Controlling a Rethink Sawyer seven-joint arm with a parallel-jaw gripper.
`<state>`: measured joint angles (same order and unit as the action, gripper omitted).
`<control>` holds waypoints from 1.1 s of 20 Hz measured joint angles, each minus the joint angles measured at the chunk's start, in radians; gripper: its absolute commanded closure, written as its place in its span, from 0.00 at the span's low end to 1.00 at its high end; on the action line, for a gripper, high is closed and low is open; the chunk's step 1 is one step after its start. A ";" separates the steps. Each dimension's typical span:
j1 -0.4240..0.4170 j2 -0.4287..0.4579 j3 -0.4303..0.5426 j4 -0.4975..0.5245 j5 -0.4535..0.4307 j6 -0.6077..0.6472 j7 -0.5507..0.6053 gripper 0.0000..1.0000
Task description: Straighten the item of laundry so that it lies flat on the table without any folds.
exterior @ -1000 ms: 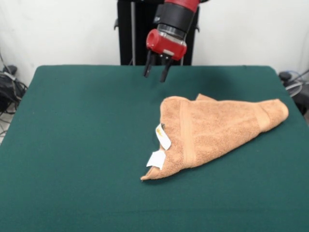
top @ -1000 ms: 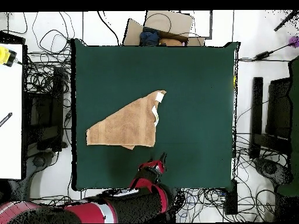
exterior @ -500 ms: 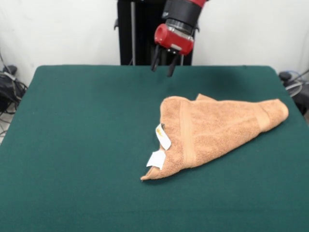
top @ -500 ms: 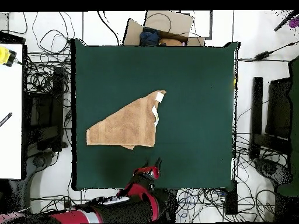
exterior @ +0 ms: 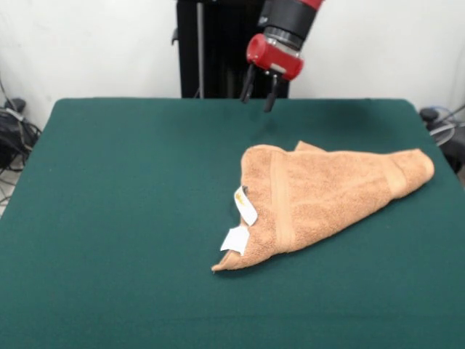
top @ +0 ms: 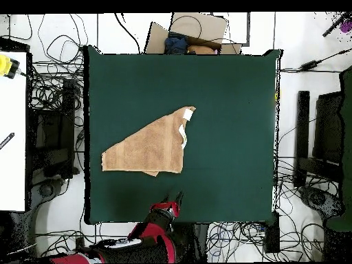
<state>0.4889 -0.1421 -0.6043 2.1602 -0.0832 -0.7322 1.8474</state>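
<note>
Dark green felt covers the table (exterior: pixel 131 218), which fills most of the front view under a pale wall. On it lies the item of laundry (exterior: pixel 327 196), an orange-tan terry towel folded over on itself into a rough triangle rather than spread flat. In the front view it sits right of the table's middle. Its long axis runs from the narrow rounded end at the right, close to the table's right edge, down and leftward to a pointed corner nearer the camera. A woven band (exterior: pixel 282 207) crosses the wide left part, and another shows near the right tip. Two small white tags (exterior: pixel 240 224) stick out from the left edge, one above the other, by the pointed corner. A small flap peeks up along the far edge.

From overhead the towel (top: pixel 148 148) lies left of centre, its broad straight side toward the robot's side of the table (top: pixel 227 89) and its point with the tags aimed at the opposite edge.

Well apart from the cloth, the gripper (exterior: pixel 259 92) hangs in the air over the table's far edge, empty, its two dark fingers (exterior: pixel 247 85) spread with a clear gap between them. Overhead, the gripper (top: pixel 176 204) shows at the table's bottom border.
</note>
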 measured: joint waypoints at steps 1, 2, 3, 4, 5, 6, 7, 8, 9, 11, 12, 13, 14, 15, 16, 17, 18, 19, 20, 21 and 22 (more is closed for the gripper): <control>0.003 0.002 0.003 0.002 0.005 -0.004 0.000 0.00; 0.006 0.007 0.008 0.007 0.015 -0.009 0.000 0.00; 0.010 0.012 0.012 0.011 0.023 -0.015 0.000 0.00; 0.012 0.015 0.015 0.015 0.031 -0.019 0.000 0.00; 0.021 0.022 0.022 0.026 0.048 -0.029 0.000 0.00; 0.024 0.024 0.024 0.030 0.057 -0.032 0.000 0.00; 0.026 0.025 0.027 0.033 0.062 -0.034 0.000 0.00; 0.031 0.028 0.032 0.040 0.073 -0.039 0.000 0.00; 0.033 0.029 0.037 0.045 0.081 -0.042 0.000 0.00; 0.037 0.034 0.046 0.056 0.099 -0.054 0.000 0.00; 0.039 0.037 0.052 0.061 0.111 -0.063 0.000 0.00; 0.041 0.040 0.056 0.063 0.118 -0.069 0.000 0.00; 0.042 0.042 0.058 0.064 0.123 -0.074 0.000 0.00; 0.044 0.046 0.063 0.066 0.131 -0.081 0.000 0.00; 0.047 0.052 0.069 0.068 0.140 -0.090 0.000 0.00; 0.049 0.055 0.071 0.070 0.145 -0.096 0.000 0.00; 0.051 0.061 0.074 0.072 0.152 -0.105 0.000 0.00; 0.053 0.066 0.077 0.074 0.160 -0.115 0.000 0.00; 0.055 0.076 0.081 0.077 0.170 -0.134 0.000 0.00; 0.056 0.081 0.083 0.079 0.176 -0.148 0.000 0.00; 0.056 0.085 0.084 0.079 0.178 -0.159 0.000 0.00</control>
<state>0.5449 -0.0570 -0.5202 2.2393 0.0948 -0.8912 1.8474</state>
